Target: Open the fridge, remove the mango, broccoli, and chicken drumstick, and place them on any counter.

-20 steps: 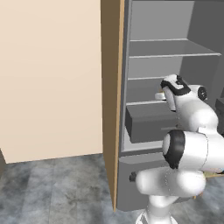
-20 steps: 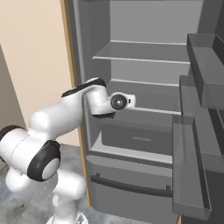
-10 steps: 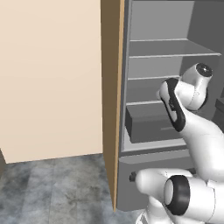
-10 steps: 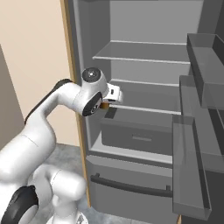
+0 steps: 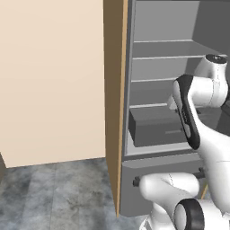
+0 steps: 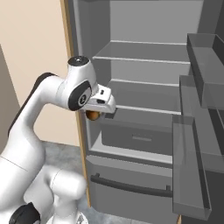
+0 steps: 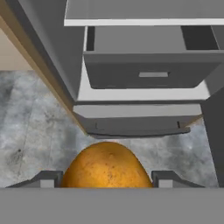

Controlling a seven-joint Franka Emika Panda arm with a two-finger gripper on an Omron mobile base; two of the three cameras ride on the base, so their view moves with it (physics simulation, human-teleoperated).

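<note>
Fridge (image 6: pixel 144 65) dominates, door swung wide: grey interior with bare shelves stacked one above another, and door bins (image 6: pixel 205 70) hanging on the open door at the right edge of the right base view. Tan wood side panel (image 5: pixel 113 103) runs along the fridge's left edge; a plain cream wall (image 5: pixel 49 81) lies beyond that panel. Below the fridge's shelves sits a grey crisper drawer (image 6: pixel 138 138), pulled partly forward, with a small flat grip on its face. Under the crisper, the fridge's lower drawer (image 6: pixel 131 183) carries a long black horizontal handle (image 6: pixel 131 187). Mottled grey stone floor (image 5: pixel 54 193) spreads at the fridge's foot.

White arm (image 6: pixel 48 94) reaches up in front of the fridge's left side, elbow bent, wrist level with the shelf just above the crisper.

Hand (image 6: pixel 97 114) sits at the fridge's left front edge, out in front of the shelves, pointing downward. Hand view looks down past the crisper front and lower drawer to the floor.

Mango (image 7: pixel 106 165) is clasped between the two dark fingertips (image 7: pixel 46 178), one touching each side; smooth orange-yellow skin with faint speckling. In the right base view the mango (image 6: pixel 92 115) shows as an orange bulge under the hand, just outside the fridge's left wall, at crisper-top height.
</note>
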